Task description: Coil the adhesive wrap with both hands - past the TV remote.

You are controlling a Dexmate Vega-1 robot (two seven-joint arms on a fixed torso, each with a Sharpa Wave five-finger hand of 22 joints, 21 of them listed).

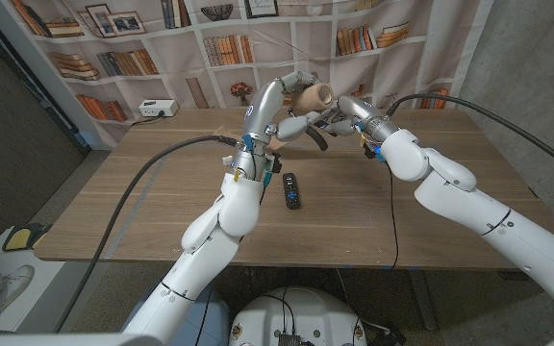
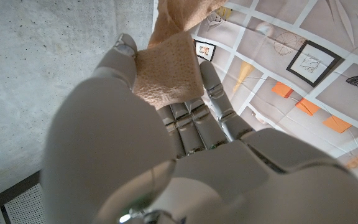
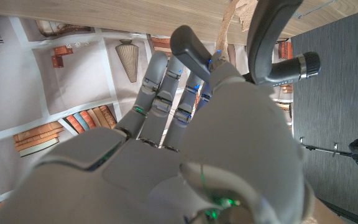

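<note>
My left hand is raised above the table's far half and holds the tan adhesive wrap roll. In the left wrist view the wrap is pinched between the thumb and the fingers. My right hand is close beside it on the right, at the wrap's loose strip. In the right wrist view that tan strip runs down to the thumb and fingertips and seems pinched there. The black TV remote lies on the table below both hands, nearer to me.
The wooden table carries a white power strip at its far left. A bookshelf backdrop stands behind. Black cables hang along both arms.
</note>
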